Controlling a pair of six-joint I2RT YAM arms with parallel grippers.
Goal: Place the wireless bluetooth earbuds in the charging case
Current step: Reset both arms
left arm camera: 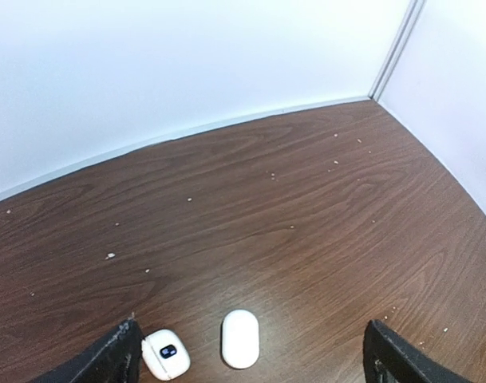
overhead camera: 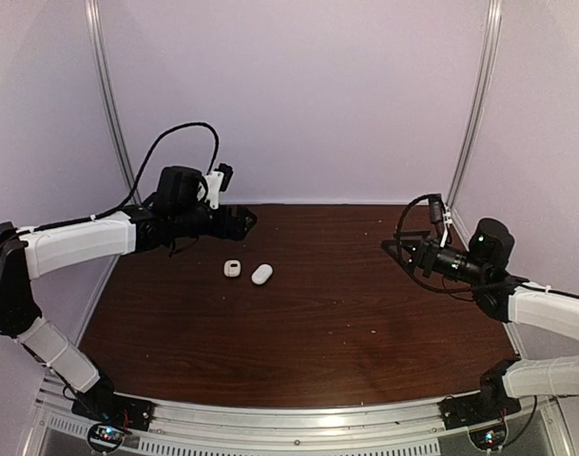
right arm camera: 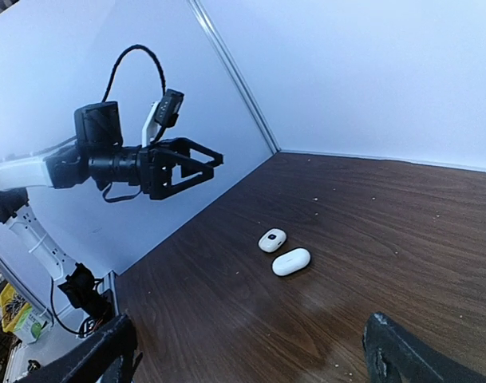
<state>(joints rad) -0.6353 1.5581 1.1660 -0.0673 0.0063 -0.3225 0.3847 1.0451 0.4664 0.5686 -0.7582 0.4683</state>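
Two closed white cases lie side by side on the brown table [overhead camera: 318, 323]: a smaller case with a small dark window [overhead camera: 233, 269] and a plain oval case [overhead camera: 261, 274]. Both also show in the left wrist view [left arm camera: 166, 353] [left arm camera: 241, 338] and in the right wrist view [right arm camera: 272, 239] [right arm camera: 291, 261]. No earbuds are in view. My left gripper [overhead camera: 247, 220] is open and empty, held in the air behind and left of the cases. My right gripper [overhead camera: 390, 247] is open and empty, in the air well to the right of them.
Pale walls close the table at the back and both sides, with metal posts [overhead camera: 474, 104] in the corners. Small light crumbs [left arm camera: 110, 255] dot the wood. An aluminium rail [overhead camera: 289, 418] runs along the near edge.
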